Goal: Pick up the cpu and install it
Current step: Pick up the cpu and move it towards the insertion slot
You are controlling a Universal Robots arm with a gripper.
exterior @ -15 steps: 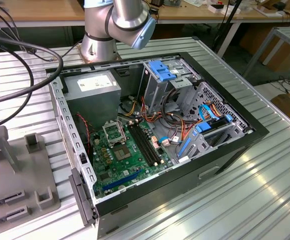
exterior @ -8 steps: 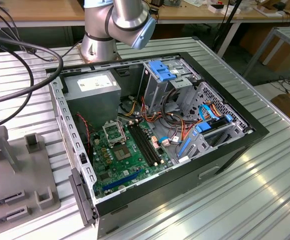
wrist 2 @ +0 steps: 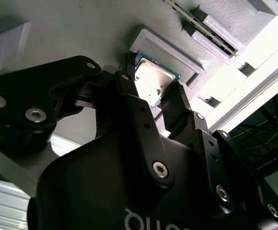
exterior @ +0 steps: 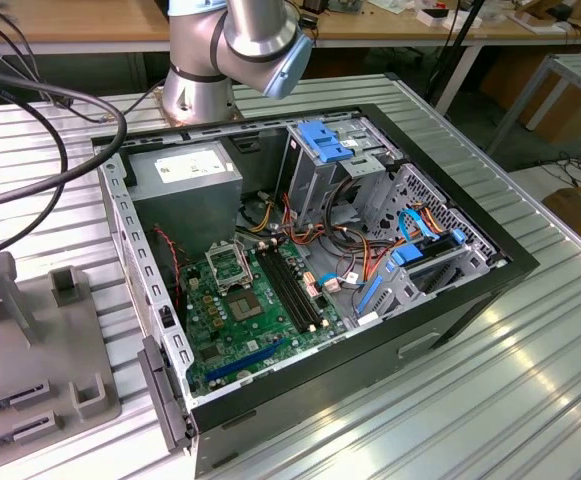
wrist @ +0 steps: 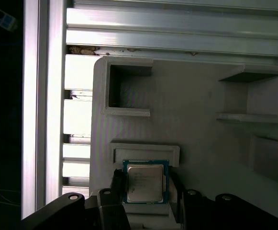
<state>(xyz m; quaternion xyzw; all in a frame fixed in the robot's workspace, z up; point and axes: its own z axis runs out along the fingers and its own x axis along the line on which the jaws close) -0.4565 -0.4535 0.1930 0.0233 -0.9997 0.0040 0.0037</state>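
The cpu is a small square chip with a dull grey metal top and a green rim. It lies in a shallow recess of a grey parts holder. My gripper is down over it, one black finger against each of two opposite edges, opening around the chip. In the second wrist view the cpu shines brightly between the same fingers of the gripper. In the exterior view the open socket sits on the green motherboard inside the computer case.
The grey parts holder stands at the exterior view's left, outside the case. The arm's base rises behind the case. Drive cages with blue latches, cable bundles and black memory slots crowd the case beside the socket. A ribbed metal table carries everything.
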